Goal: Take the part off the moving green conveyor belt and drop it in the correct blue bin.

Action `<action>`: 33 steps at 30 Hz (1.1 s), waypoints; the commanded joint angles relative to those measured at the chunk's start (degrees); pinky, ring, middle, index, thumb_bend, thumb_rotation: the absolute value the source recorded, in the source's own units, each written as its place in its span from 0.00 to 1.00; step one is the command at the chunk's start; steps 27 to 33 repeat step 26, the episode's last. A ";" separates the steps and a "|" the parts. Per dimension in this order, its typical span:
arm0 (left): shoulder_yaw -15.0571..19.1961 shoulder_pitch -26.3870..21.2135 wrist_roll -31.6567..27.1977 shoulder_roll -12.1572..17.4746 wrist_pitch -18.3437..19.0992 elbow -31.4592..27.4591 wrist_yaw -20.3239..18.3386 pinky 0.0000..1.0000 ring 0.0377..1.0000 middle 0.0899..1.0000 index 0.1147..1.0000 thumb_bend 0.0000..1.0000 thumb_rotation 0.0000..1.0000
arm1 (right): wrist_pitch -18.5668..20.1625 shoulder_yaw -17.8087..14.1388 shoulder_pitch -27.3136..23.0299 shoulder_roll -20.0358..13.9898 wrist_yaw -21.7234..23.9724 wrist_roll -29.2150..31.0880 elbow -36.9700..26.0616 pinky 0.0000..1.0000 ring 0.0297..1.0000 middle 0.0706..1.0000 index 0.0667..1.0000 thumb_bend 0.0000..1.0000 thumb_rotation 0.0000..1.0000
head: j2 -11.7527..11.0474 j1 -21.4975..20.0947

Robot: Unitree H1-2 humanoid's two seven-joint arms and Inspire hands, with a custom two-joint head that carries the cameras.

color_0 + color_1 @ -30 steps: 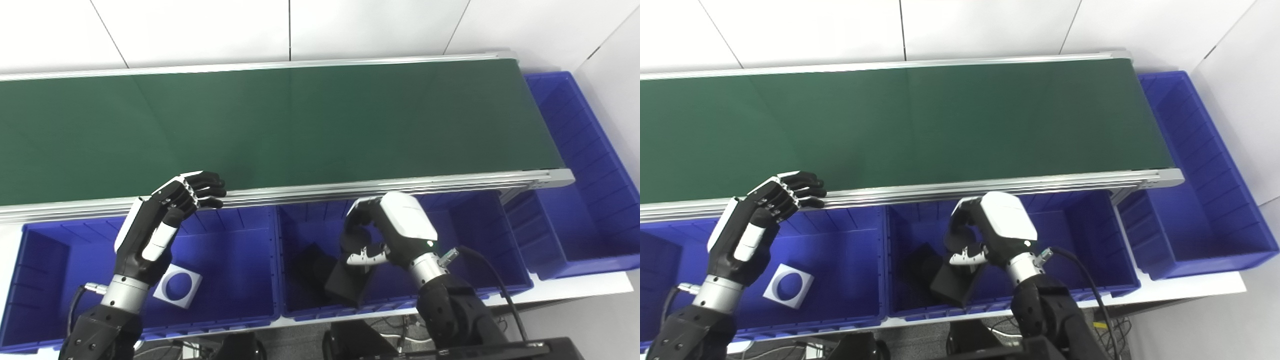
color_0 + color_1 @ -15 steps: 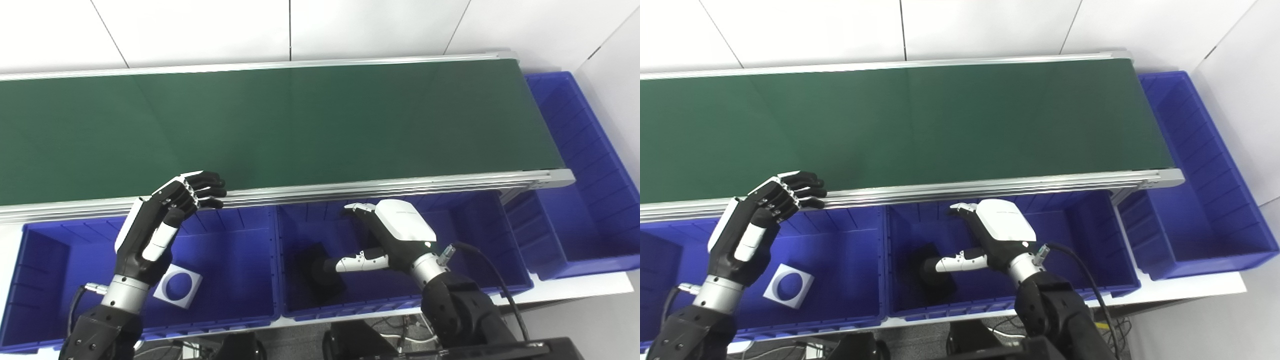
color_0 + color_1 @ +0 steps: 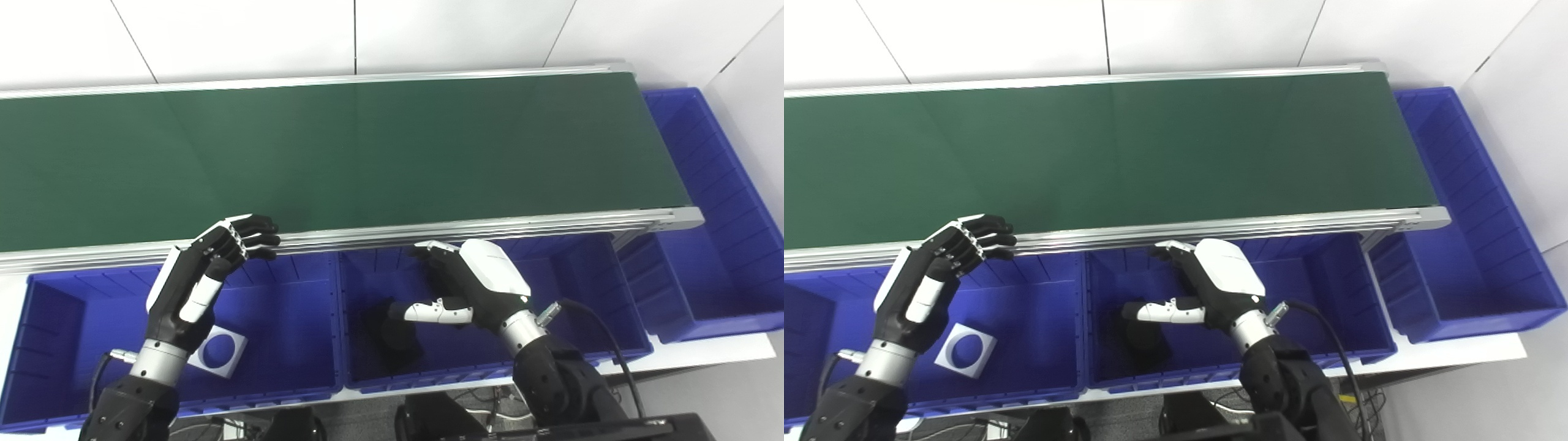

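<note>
Right hand (image 3: 474, 288) is hovering released over the middle blue bin (image 3: 551, 358), black part (image 3: 398, 337) lying inside at 6 o'clock; green conveyor belt (image 3: 343, 153) is showing nothing; drop appears done.

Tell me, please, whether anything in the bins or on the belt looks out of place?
Nothing stands out. The black part lies in the middle bin, the white square part in the left bin, and the belt carries nothing.

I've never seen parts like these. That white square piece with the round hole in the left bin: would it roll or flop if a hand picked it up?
The white square part probably would not roll: it lies flat with straight edges. It looks rigid, since it keeps crisp corners around the hole. It is likely light, being thin and mostly hole.
</note>
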 commanded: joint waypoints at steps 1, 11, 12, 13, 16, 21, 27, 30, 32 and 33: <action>-0.33 -0.51 0.67 -0.34 -3.44 -0.17 -0.34 0.61 0.67 0.69 0.66 0.77 0.79 | -3.82 -0.11 -0.17 0.90 -2.04 3.83 -2.24 0.66 0.73 0.76 0.77 0.67 0.74 | -0.58 1.10; -0.78 1.08 3.11 -2.10 -5.53 0.77 0.86 0.61 0.67 0.69 0.66 0.79 0.79 | -8.87 -1.92 -1.86 3.74 -3.79 21.36 -2.05 0.61 0.69 0.73 0.74 0.68 0.62 | -4.04 7.59; -0.82 1.30 3.38 -2.28 -5.79 0.87 1.00 0.62 0.67 0.69 0.67 0.79 0.79 | -9.16 -2.04 -2.06 3.81 -3.81 22.47 -1.75 0.61 0.69 0.73 0.74 0.69 0.62 | -4.51 8.50; -0.84 1.55 3.60 -2.42 -5.84 0.85 1.17 0.62 0.67 0.69 0.67 0.79 0.80 | -9.45 -2.10 -2.47 3.85 -3.78 23.30 -1.23 0.61 0.69 0.73 0.74 0.70 0.62 | -4.61 8.69; -0.96 2.35 4.39 -3.02 -5.91 0.69 1.75 0.62 0.67 0.70 0.67 0.79 0.79 | -10.82 -2.19 -3.17 3.54 -3.91 25.38 0.61 0.62 0.70 0.74 0.76 0.75 0.58 | -5.89 10.89; -0.96 3.07 4.92 -4.00 -6.13 0.72 2.33 0.62 0.68 0.70 0.67 0.80 0.77 | -14.55 -2.93 -3.68 2.75 -3.67 30.71 5.42 0.66 0.76 0.79 0.80 0.82 0.52 | -6.93 12.53; -1.24 3.18 5.45 -4.27 -6.84 1.77 2.61 0.62 0.68 0.70 0.68 0.80 0.78 | -19.79 -3.92 -3.07 2.73 -3.59 36.29 11.13 0.70 0.79 0.81 0.82 0.85 0.50 | -8.77 15.08; -1.24 3.18 5.45 -4.27 -6.84 1.77 2.61 0.62 0.68 0.70 0.68 0.80 0.78 | -19.79 -3.92 -3.07 2.73 -3.59 36.29 11.13 0.70 0.79 0.81 0.82 0.85 0.50 | -8.77 15.08; -1.24 3.18 5.45 -4.27 -6.84 1.77 2.61 0.62 0.68 0.70 0.68 0.80 0.78 | -19.79 -3.92 -3.07 2.73 -3.59 36.29 11.13 0.70 0.79 0.81 0.82 0.85 0.50 | -8.77 15.08; -1.24 3.18 5.45 -4.27 -6.84 1.77 2.61 0.62 0.68 0.70 0.68 0.80 0.78 | -19.79 -3.92 -3.07 2.73 -3.59 36.29 11.13 0.70 0.79 0.81 0.82 0.85 0.50 | -8.77 15.08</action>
